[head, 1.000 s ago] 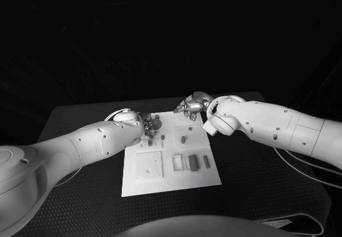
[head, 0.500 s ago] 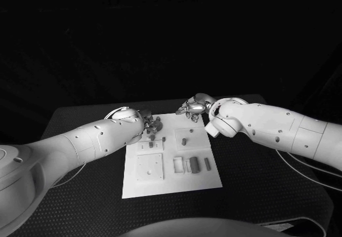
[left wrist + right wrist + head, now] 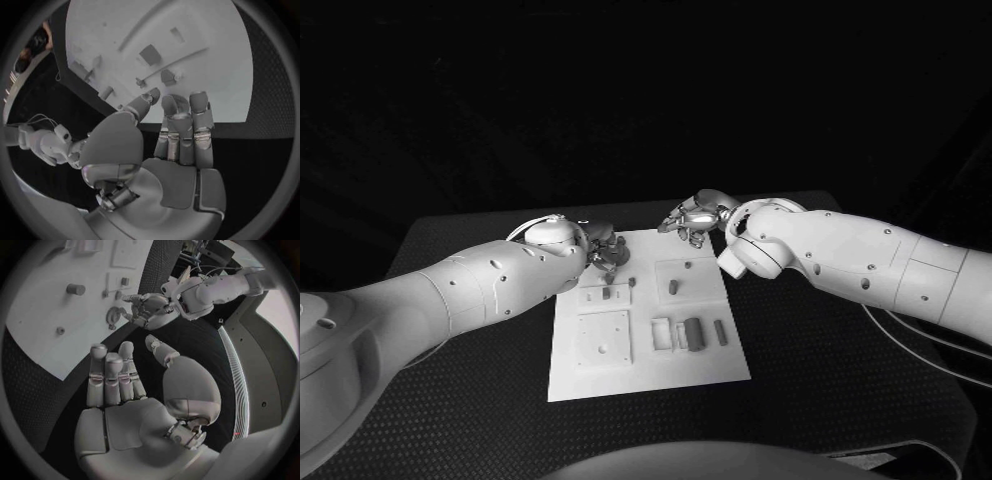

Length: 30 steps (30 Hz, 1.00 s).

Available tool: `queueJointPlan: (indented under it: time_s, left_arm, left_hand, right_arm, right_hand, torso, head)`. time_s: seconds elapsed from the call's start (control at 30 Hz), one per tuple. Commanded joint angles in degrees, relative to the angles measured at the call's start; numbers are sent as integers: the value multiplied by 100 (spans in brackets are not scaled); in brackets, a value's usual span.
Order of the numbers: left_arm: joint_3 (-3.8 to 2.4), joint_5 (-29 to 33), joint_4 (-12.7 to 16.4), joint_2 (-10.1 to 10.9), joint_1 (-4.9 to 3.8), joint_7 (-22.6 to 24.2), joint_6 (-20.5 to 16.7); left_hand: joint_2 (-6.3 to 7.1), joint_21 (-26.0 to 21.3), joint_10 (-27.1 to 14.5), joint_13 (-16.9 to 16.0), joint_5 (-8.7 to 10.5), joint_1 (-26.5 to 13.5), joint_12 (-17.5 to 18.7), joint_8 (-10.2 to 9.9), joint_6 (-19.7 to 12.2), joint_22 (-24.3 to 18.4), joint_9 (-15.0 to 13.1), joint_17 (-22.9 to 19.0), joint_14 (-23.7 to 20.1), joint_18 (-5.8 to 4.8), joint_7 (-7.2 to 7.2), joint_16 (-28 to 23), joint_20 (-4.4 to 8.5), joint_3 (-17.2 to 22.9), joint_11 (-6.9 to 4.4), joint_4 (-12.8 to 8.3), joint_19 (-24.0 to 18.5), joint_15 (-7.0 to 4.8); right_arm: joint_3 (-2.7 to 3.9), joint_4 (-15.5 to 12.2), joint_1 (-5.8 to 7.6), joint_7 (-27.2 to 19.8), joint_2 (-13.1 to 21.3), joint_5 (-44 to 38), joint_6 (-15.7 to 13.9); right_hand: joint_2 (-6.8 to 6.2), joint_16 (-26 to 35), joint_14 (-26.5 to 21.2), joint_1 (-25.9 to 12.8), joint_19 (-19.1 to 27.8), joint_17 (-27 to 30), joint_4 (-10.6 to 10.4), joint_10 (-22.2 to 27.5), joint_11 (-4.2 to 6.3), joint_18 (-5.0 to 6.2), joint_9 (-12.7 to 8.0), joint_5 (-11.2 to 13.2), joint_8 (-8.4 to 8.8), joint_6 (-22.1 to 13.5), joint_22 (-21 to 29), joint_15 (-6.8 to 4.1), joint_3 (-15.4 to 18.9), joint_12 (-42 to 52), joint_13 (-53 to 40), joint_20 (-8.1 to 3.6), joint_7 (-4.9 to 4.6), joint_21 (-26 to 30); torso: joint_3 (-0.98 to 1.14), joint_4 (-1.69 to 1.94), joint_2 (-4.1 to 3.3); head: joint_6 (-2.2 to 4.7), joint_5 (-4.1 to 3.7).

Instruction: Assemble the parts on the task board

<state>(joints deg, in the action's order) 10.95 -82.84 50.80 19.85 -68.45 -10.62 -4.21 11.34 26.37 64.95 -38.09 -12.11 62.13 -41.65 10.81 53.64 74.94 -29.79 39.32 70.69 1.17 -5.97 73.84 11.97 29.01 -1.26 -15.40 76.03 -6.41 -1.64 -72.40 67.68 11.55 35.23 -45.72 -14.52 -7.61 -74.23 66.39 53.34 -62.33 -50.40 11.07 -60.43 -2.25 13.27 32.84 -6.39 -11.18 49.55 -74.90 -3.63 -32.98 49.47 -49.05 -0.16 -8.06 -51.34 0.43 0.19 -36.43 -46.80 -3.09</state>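
The white task board lies in the middle of the black table. Small parts stand on it: a peg in a raised square, upright blocks near the right edge, and a flat square plate on the left. My left hand hovers over the board's far left corner with its fingers bent and nothing in them. My right hand hangs at the board's far edge, its fingers partly curled, also holding nothing. From the right wrist, the left hand sits beside a round part on the board.
Black textured table surrounds the board on all sides. A cable runs along the table under my right arm. The right arm shows beyond the board in the left wrist view.
My left hand has drifted slightly toward the board's far edge and its arm has drawn back a little. The right hand has shifted a touch to the right. Parts have not moved.
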Motion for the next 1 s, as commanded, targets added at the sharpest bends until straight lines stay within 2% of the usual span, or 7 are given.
queueJointPlan:
  time_s: [0.03,0.13,0.17,0.23,0.33,0.8,1.0]
  left_arm:
    - [37,-905,62,35,-20,637,-280]
    - [82,-1096,96,76,-28,868,-442]
    - [127,-1194,100,92,-34,1018,-489]
    - [202,-1282,81,104,-48,1236,-584]
    - [249,-1383,11,85,-54,1428,-723]
    - [250,-1482,-188,41,-48,2099,-670]
    - [250,-1479,-170,86,-49,2250,-409]
  left_hand:
    - [99,-25,-243,-2,241,34,-31,-20,-91,102,5,-4,-48,268,-40,1,-3,19,124,-8,-29,4]
    - [150,-31,-262,0,779,112,-98,25,-65,108,-6,-11,-64,276,-40,31,-6,51,125,15,-26,4]
    - [188,-32,-263,4,912,125,-118,43,-52,111,-11,-13,-66,277,-36,41,-7,46,121,22,-23,1]
    - [187,-29,-257,5,916,183,-142,71,-23,115,-21,-15,-64,282,-12,54,-1,55,103,5,-18,-14]
    - [145,-25,-261,14,904,346,-169,95,-12,118,-28,-21,-64,281,18,68,9,116,77,-43,-13,-39]
    - [56,29,-386,33,886,1058,-341,225,77,138,-32,-69,-113,207,122,118,54,537,9,-107,-50,-105]
    - [30,86,-515,-32,886,1243,-505,269,85,142,-40,-67,-148,179,134,172,75,562,6,-115,-91,-108]
  right_arm:
    - [3,-18,1,-76,3,-88,98]
    - [3,-24,1,-77,8,-89,103]
    - [3,-24,1,-78,11,-89,106]
    - [3,-21,1,-81,10,-89,109]
    - [3,-16,1,-83,4,-89,110]
    - [3,-14,0,-87,-20,-89,126]
    - [3,-7,-1,-85,-23,-89,141]
  right_hand:
    - [4,17,2,-45,-12,10,30,32,1,173,1,-10,-23,-39,-53,-39,-5,24,5,-20,-68,29]
    - [4,17,1,-46,-11,10,30,33,1,173,1,-10,-23,-39,-53,-39,-5,24,6,-19,-69,29]
    - [4,18,1,-46,-11,10,31,33,1,173,1,-9,-23,-39,-53,-39,-5,24,6,-19,-69,29]
    - [4,18,1,-47,-11,10,31,33,1,173,1,-9,-23,-39,-53,-39,-5,24,6,-19,-69,29]
    - [5,18,1,-48,-11,10,31,33,1,173,1,-9,-23,-40,-53,-38,-5,24,6,-19,-69,29]
    - [11,18,0,-57,-11,11,27,34,0,173,1,-8,-23,-40,-53,-37,-4,25,8,-17,-70,30]
    - [14,18,0,-62,-11,11,24,34,-1,173,1,-8,-23,-40,-53,-37,-4,26,8,-16,-71,30]
  torso:
    - [-2,0,1]
    - [-3,4,1]
    - [-6,3,0]
    - [-8,0,-1]
    - [-10,-6,-1]
    - [-4,-7,-1]
    - [1,-10,-2]
  head:
    - [-9,-2]
    - [-15,-2]
    - [-20,-7]
    - [-20,-6]
    - [-20,-4]
    - [-38,-21]
    - [-52,-36]
